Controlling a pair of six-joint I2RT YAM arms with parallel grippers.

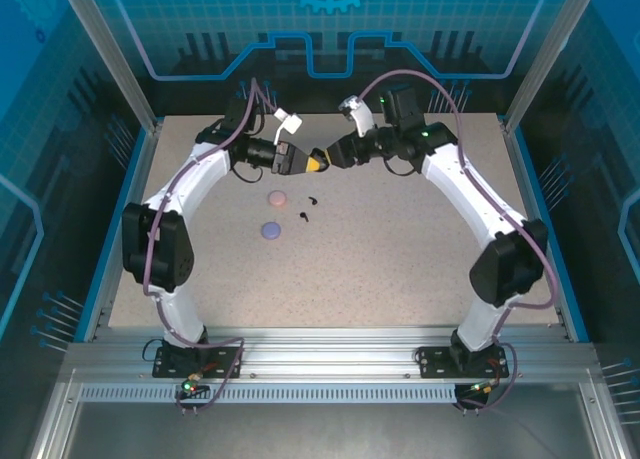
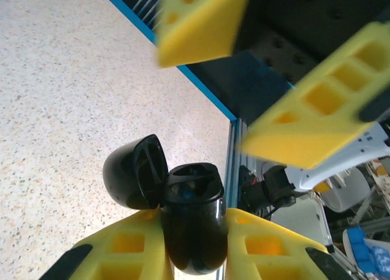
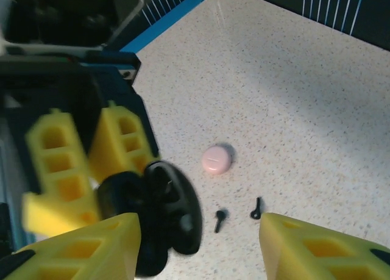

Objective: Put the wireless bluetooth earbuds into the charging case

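My left gripper point(image 2: 194, 258) is shut on the body of a black charging case point(image 2: 194, 222). The case is held up above the table with its lid point(image 2: 131, 173) swung open to the left. My right gripper point(image 3: 201, 251) is open and sits right in front of the case point(image 3: 161, 210), its yellow fingers point(image 2: 314, 112) wide apart and the case close by one finger. Two black earbuds point(image 3: 220, 219) point(image 3: 256, 208) lie loose on the table below. From above, the grippers point(image 1: 297, 160) point(image 1: 318, 163) meet at the back centre, with the earbuds point(image 1: 314, 200) point(image 1: 304, 216) just in front of them.
A closed pink round case point(image 1: 277, 197) and a closed lavender round case point(image 1: 270, 230) lie on the speckled table left of the earbuds. The pink case point(image 3: 216, 160) lies beyond the earbuds in the right wrist view. A blue rail point(image 2: 201, 88) edges the table.
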